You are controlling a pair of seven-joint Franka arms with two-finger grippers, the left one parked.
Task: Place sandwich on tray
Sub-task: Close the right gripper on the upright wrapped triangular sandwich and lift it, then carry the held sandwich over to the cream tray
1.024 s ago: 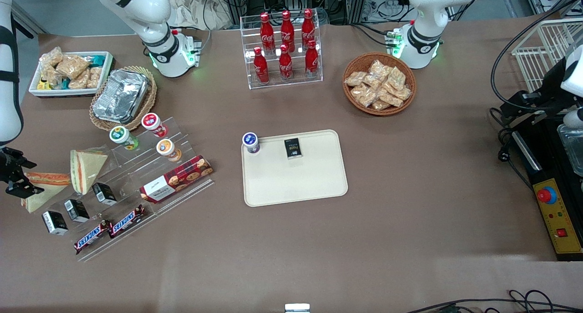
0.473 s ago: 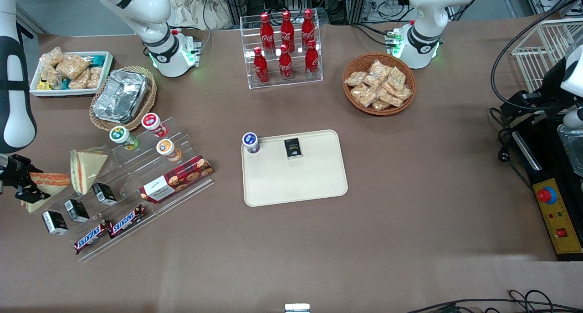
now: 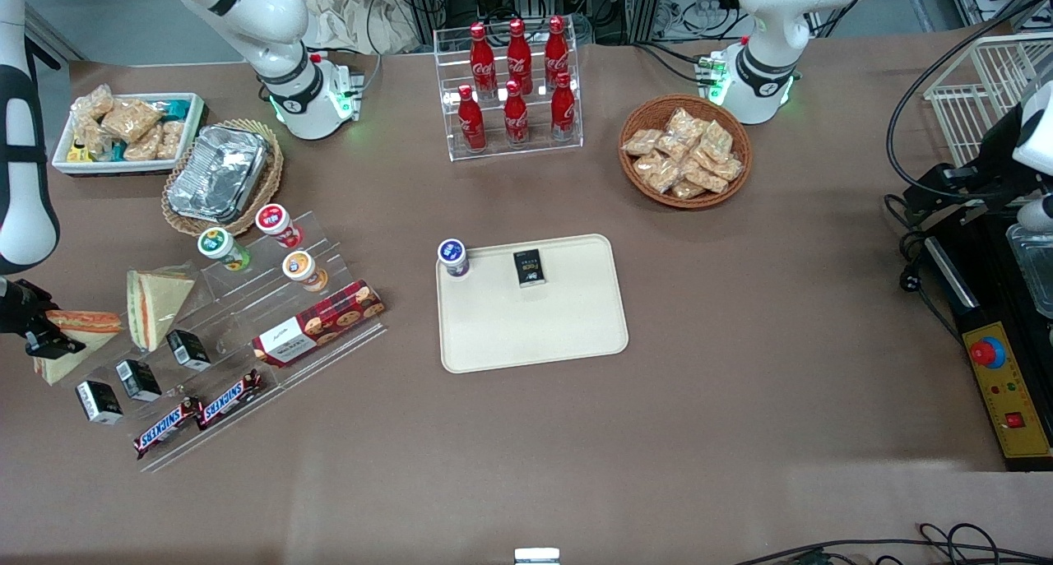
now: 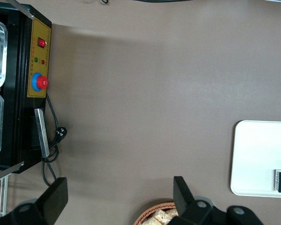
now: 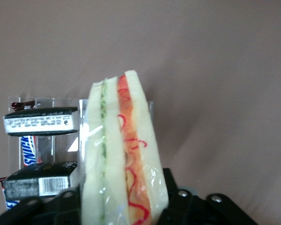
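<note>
The sandwich (image 3: 78, 335) sits at the working arm's end of the bench (image 3: 740, 343), at the end of a clear stepped display rack (image 3: 247, 335) and beside a similar wedge (image 3: 152, 302). The end effector (image 3: 33, 328) is clamped on the sandwich's wide end, with the sandwich (image 5: 124, 154) upright between its fingers. The cream tray (image 3: 535, 326) lies well apart, mid-bench, holding a small cup (image 3: 453, 257) and dark packet (image 3: 530, 267).
</note>
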